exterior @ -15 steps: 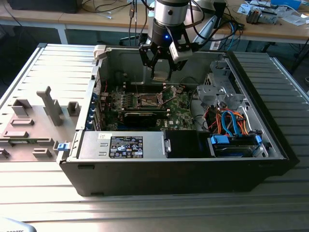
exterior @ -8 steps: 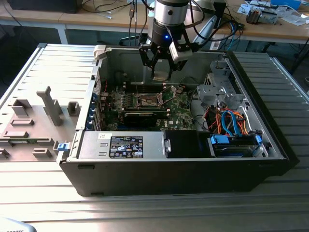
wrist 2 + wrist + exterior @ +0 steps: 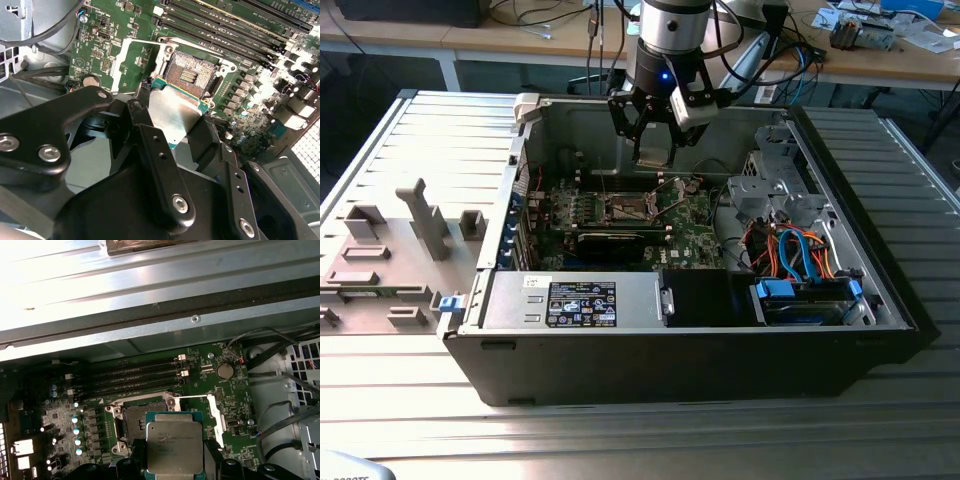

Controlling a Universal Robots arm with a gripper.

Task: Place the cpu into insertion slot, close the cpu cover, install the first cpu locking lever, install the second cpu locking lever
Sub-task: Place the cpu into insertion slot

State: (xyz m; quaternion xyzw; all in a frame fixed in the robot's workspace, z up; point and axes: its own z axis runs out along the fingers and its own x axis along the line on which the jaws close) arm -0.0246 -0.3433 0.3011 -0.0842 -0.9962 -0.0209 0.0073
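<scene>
In the exterior view my gripper hangs inside the open computer case, above the green motherboard, shut on the cpu. Both wrist views show the cpu, a flat silver square with a green edge, clamped between the black fingers. It hovers above and just off to one side of the insertion slot, whose dark centre lies bare. The cpu cover, a thin silvery frame, is swung open beside the slot.
Long black memory slots run beside the socket. The case's rear wall stands close behind the gripper. A silver power supply and a drive bay with blue and orange cables fill the near side. Grey fixtures stand on the table at the exterior view's left.
</scene>
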